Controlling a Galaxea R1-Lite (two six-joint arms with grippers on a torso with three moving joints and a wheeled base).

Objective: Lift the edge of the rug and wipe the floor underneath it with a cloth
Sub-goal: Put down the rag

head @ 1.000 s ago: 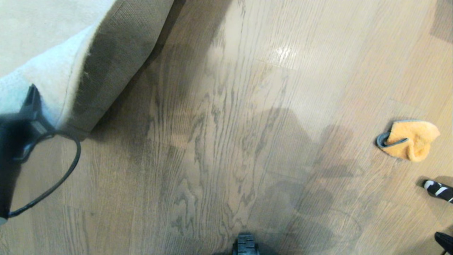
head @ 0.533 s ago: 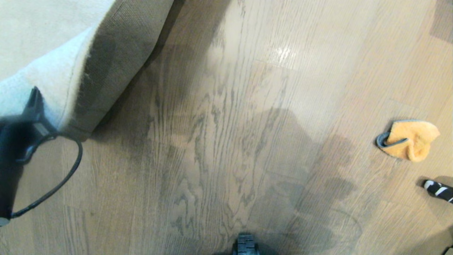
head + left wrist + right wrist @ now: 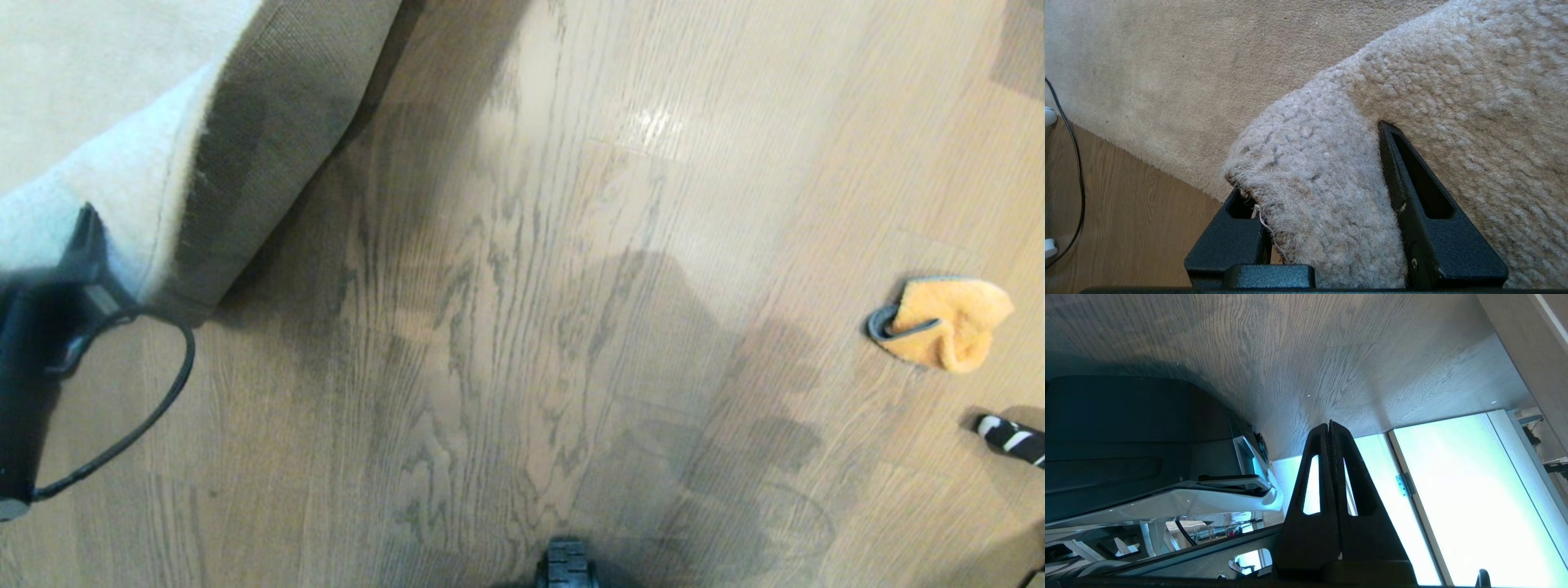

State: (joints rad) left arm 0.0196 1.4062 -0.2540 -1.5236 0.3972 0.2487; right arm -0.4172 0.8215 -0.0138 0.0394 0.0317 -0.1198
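Observation:
The pale grey rug (image 3: 98, 98) fills the upper left of the head view. Its corner is folded up off the floor (image 3: 522, 286), showing the tan woven backing (image 3: 269, 139). My left gripper (image 3: 90, 245) is shut on that raised corner. In the left wrist view the pile of the rug (image 3: 1323, 212) sits between the two black fingers (image 3: 1412, 192) of the left gripper (image 3: 1310, 163). The orange cloth (image 3: 943, 322) with dark edging lies crumpled on the planks at the far right, touched by nothing. My right gripper (image 3: 1330, 424) is shut and empty, out of the head view, hanging over the floor (image 3: 1290, 355).
A black cable (image 3: 155, 408) loops from the left arm over the planks. A black-and-white striped object (image 3: 1012, 437) lies just nearer than the cloth. A part of my base (image 3: 566, 563) shows at the bottom edge. My base (image 3: 1126, 437) and a bright glass door (image 3: 1474, 490) appear in the right wrist view.
A dark part of the right arm at the lower right corner of the head view has gone out of view. The left gripper and the raised rug corner have barely moved.

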